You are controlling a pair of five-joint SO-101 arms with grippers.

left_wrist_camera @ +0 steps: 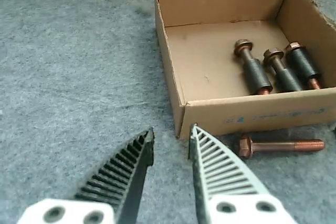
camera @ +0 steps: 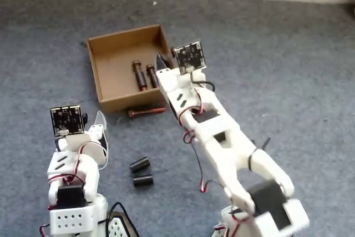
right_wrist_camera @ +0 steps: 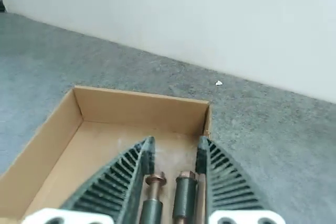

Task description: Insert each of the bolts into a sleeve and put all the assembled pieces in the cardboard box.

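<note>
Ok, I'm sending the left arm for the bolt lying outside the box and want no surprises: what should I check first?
1. Left end effector open and empty: ok.
2. Loose copper-coloured metal bolt lies free on the grey carpet, outside the brown cardboard box: ok.
3. Two black cylindrical sleeves lie on the carpet: ok.
4. Right end effector open, holding nothing: ok.
5. Right arm clear of the bolt: not ok, it hangs over the box, close to the bolt's threaded end.
6. Three assembled bolt-and-sleeve pieces inside the box: ok.
</note>
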